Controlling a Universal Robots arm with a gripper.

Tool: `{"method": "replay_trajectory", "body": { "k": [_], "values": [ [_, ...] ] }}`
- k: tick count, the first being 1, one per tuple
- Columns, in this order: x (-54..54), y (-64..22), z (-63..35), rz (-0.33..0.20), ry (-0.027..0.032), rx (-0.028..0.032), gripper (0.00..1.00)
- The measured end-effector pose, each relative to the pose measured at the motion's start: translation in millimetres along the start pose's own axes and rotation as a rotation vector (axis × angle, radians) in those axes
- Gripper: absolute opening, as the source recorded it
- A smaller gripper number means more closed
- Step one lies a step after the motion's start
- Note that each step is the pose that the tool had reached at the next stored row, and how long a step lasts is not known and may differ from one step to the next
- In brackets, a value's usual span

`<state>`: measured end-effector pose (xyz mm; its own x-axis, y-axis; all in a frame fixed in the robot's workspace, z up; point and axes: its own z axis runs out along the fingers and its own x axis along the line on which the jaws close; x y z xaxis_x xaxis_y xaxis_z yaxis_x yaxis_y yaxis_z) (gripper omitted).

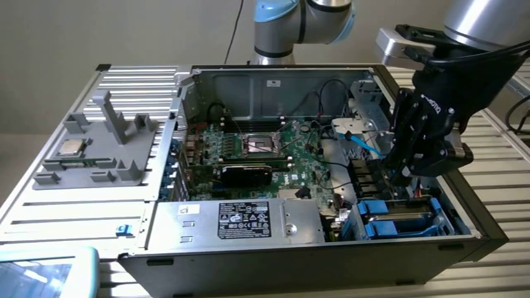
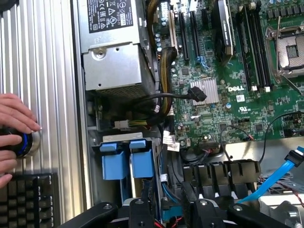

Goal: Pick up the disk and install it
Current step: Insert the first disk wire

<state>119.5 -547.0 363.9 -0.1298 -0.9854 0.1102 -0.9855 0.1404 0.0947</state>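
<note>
The disk (image 1: 403,211), silver-grey in a bright blue carrier, sits at the drive bay in the case's near corner on the exterior view's right. Its blue tabs (image 2: 129,161) stand beside the case wall in the wrist view. My gripper (image 1: 406,180) hangs just above that bay, pointing down into it. In the wrist view the gripper's black links (image 2: 166,213) frame a sliver of blue. It does not grip the carrier.
A silver power supply box (image 1: 240,220) with a black label lies beside the bay. The motherboard (image 1: 257,149) and loose cables fill the case, including a blue cable (image 2: 273,178). A CPU chip (image 1: 69,148) rests on a grey fixture. A person's hand (image 2: 14,118) holds a knob above a keyboard (image 2: 26,199).
</note>
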Motion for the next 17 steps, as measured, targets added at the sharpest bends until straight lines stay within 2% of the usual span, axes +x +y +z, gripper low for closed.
{"method": "replay_trajectory", "body": {
  "k": [3,7,8,10,13,15,17],
  "values": [
    [1.4,-0.2,0.2,0.000,-0.0033,-0.0007,0.37],
    [4.7,-0.7,0.5,0.003,-0.0190,-0.0047,0.37],
    [5.3,-0.8,0.5,0.003,-0.0246,-0.0055,0.37],
    [7.0,-1.0,0.7,0.003,-0.0403,-0.0078,0.37],
    [9.3,-1.3,0.9,0.008,-0.0552,-0.0103,0.37],
    [10.8,-1.5,1.0,0.016,-0.0599,-0.0115,0.37],
    [11.5,-1.7,1.1,0.017,-0.0602,-0.0117,0.37]
  ]
}}
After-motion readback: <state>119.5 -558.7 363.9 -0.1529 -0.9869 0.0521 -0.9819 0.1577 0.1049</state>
